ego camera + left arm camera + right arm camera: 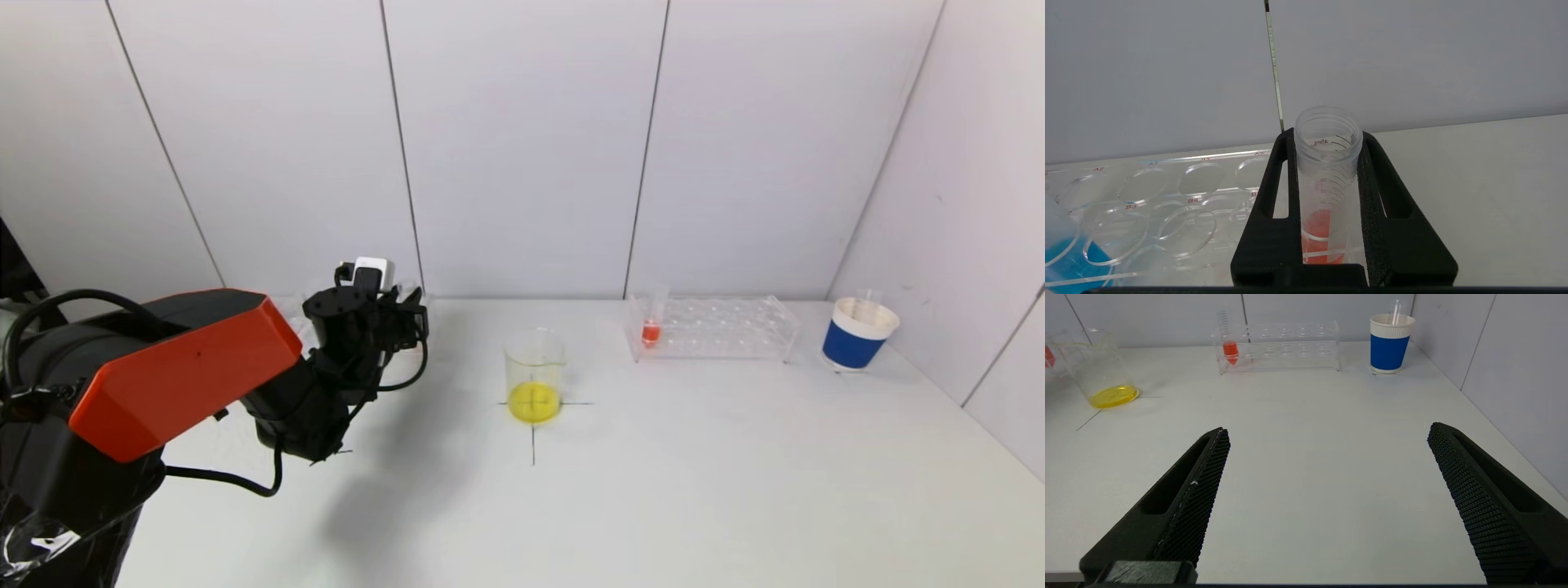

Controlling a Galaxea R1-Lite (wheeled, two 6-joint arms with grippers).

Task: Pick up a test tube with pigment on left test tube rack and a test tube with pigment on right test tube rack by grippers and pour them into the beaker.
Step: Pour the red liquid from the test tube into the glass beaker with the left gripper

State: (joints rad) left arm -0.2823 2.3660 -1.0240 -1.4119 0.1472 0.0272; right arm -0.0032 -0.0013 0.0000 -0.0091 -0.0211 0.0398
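The clear plastic screw-neck test tube with red pigment (1327, 183) stands upright between the two black pads of the left end effector (1327, 196), which is closed on its graduated wall. The pads touch the tube on both sides, below the threaded rim and above the liquid. The tube's lower part appears to sit in the clear acrylic left test tube rack (1167, 204), whose other holes extend away from the end effector on one side.

Handling judgement: the tube is light, rigid and smooth-walled, so it can slip or rotate in the grip. The mid-wall hold between the textured pads suits it. The tube is uncapped, so it needs to stay vertical until it is over the beaker.

The clear glass beaker holding yellow liquid (535, 376) stands on a cross mark on the white worktop (653, 490), apart from the left end effector toward the centre.

The right end effector (1327, 490) hangs over bare worktop with its jaws fully spread and nothing between them. Ahead of it, well apart, stands the clear acrylic right test tube rack (1290, 347) with a second test tube of red pigment (1229, 343) at its end nearest the beaker. A blue-and-white paper cup (1390, 345) stands beyond the rack's far end.
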